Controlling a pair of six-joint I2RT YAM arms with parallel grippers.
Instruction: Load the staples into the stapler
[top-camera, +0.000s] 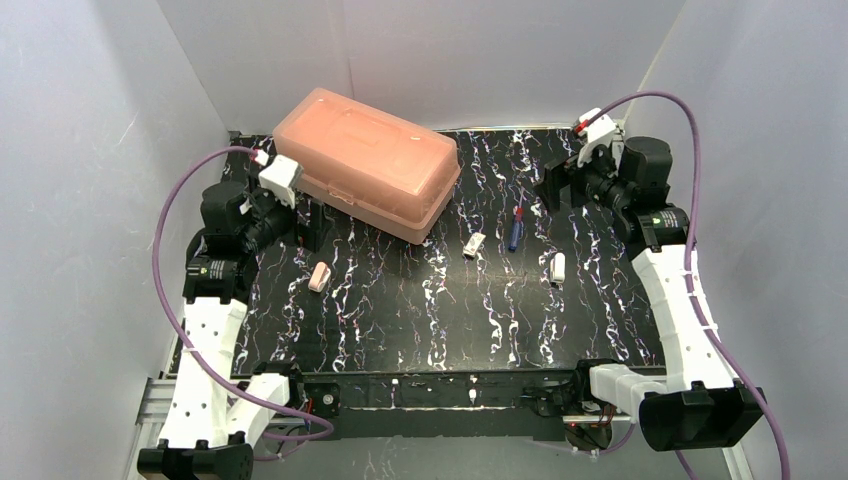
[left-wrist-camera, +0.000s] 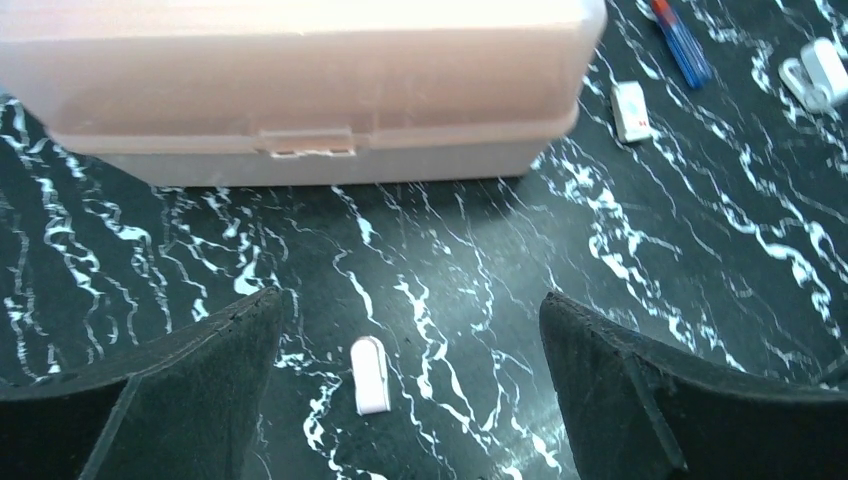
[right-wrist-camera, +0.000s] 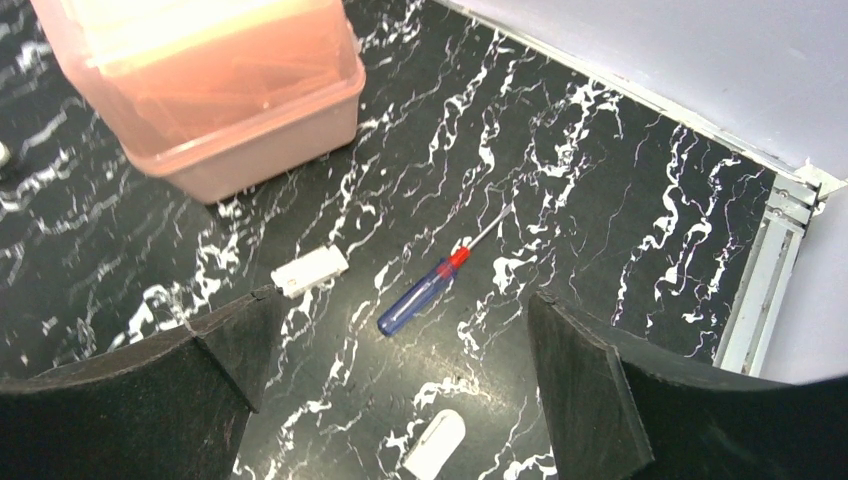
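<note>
Black counter with white marble veining, boxed in by plain white walls on the left, right and far sides. A metal rail ran along the counter edge by the right wall.

A big pink box, lid shut, took up the far left corner, just ahead of the left pincer. The middle and near part of the counter lay open, with only small items scattered across it. The near edge held the arm bases.

The left pincer was spread wide and held nothing. A pale capsule-shaped piece lay flat on the counter between its fingers, a bit nearer the left one, touching neither.

The right pincer was also wide and held nothing, hanging above the counter near the far right corner. A blue screwdriver with a red collar lay right below the gap between its fingers. A small white box lay just off its left fingertip.

The white stapler lay flat on the counter, below and behind the right pincer's gap, apart from the screwdriver and untouched. From the left pincer it was well away, far off to the right, past the small white box. Could not tell if the stapler was open or closed.
</note>
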